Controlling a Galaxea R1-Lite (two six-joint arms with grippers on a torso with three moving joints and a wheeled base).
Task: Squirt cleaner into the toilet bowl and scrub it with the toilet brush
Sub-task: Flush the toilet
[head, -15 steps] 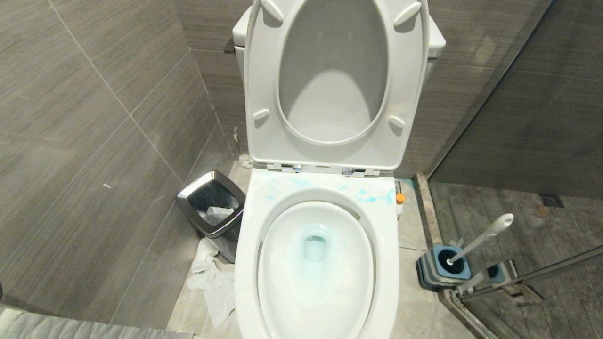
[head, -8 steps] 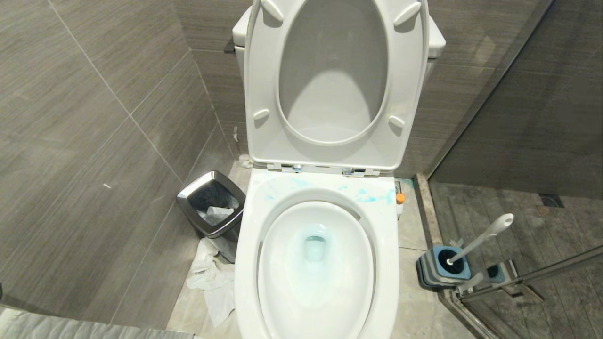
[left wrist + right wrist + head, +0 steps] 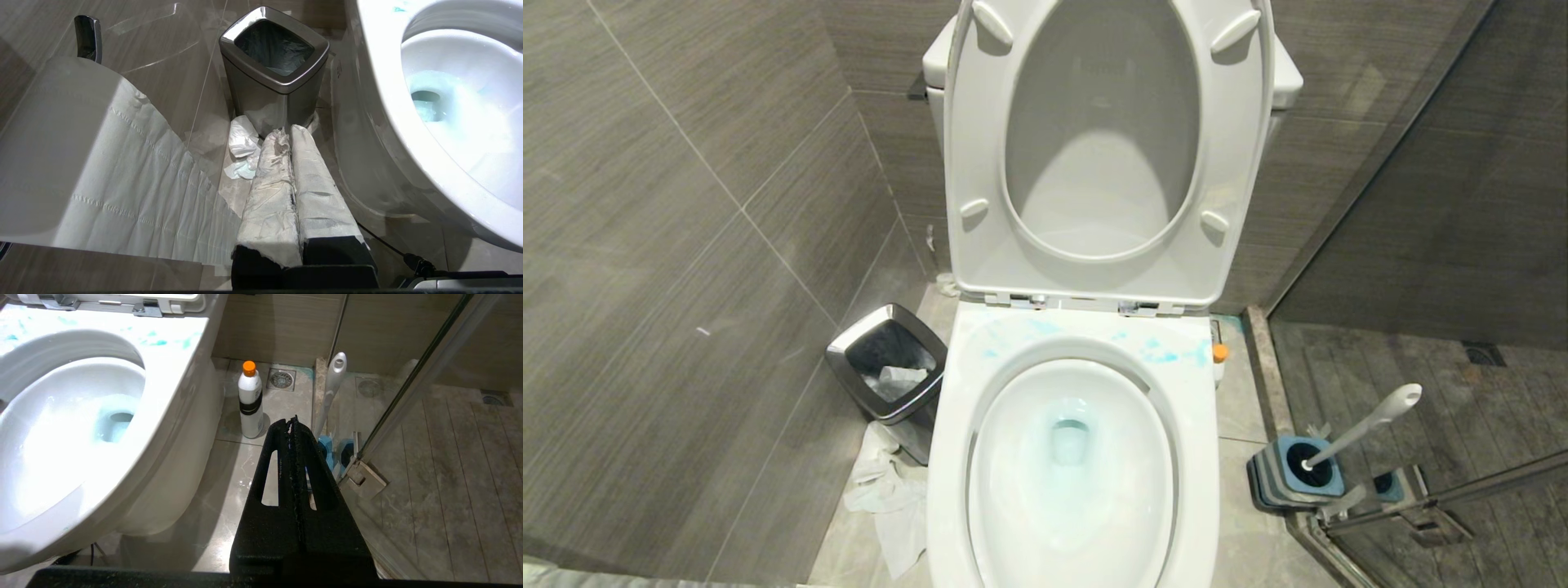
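The white toilet bowl (image 3: 947, 457) stands open, its seat and lid raised against the tank. Turquoise cleaner (image 3: 1168, 355) is smeared on the back of the rim and tints the water (image 3: 1068, 441). On the floor to the right, the toilet brush (image 3: 1364, 429) stands in its blue-and-grey holder (image 3: 1286, 478), white handle leaning right. Neither gripper shows in the head view. My left gripper (image 3: 288, 130), fingers wrapped in white paper, hangs shut and empty left of the bowl (image 3: 380, 81). My right gripper (image 3: 292, 421) is shut and empty, low beside the bowl (image 3: 175, 375), short of the brush (image 3: 333, 384).
A steel bin (image 3: 886, 363) stands left of the bowl with crumpled paper (image 3: 890, 498) on the floor by it. A paper roll (image 3: 61, 143) hangs near my left gripper. A white bottle with an orange cap (image 3: 250, 402) stands right of the bowl. A glass door hinge (image 3: 361, 477) sits by the holder.
The whole head view has shifted slightly, so the camera moved; the toilet, bin and brush keep their places relative to each other.
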